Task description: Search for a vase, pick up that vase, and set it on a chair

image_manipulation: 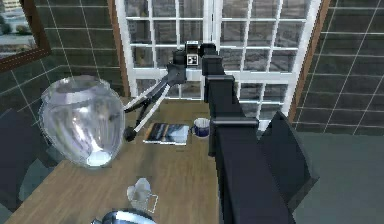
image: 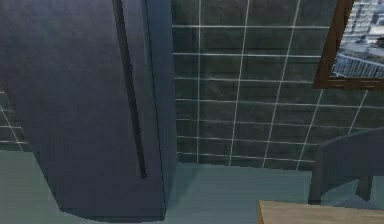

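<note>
One search apparently over: glass vase (image_manipulation: 85,120) found at the wooden table's (image_manipulation: 180,170) edge, toward the arm side view's left, right at the tips of the gripper (image_manipulation: 129,122). Cannot tell whether gripped and lifted or resting on the tabletop, nor how the jaws stand. Farther along the table, a magazine (image_manipulation: 168,133) and a mug (image_manipulation: 202,127), below the white-framed window (image_manipulation: 215,40). Left to do, by this reckoning: confirming the lift, then setting down on a chair (image_manipulation: 285,150), one dark seat just beside the table.
</note>
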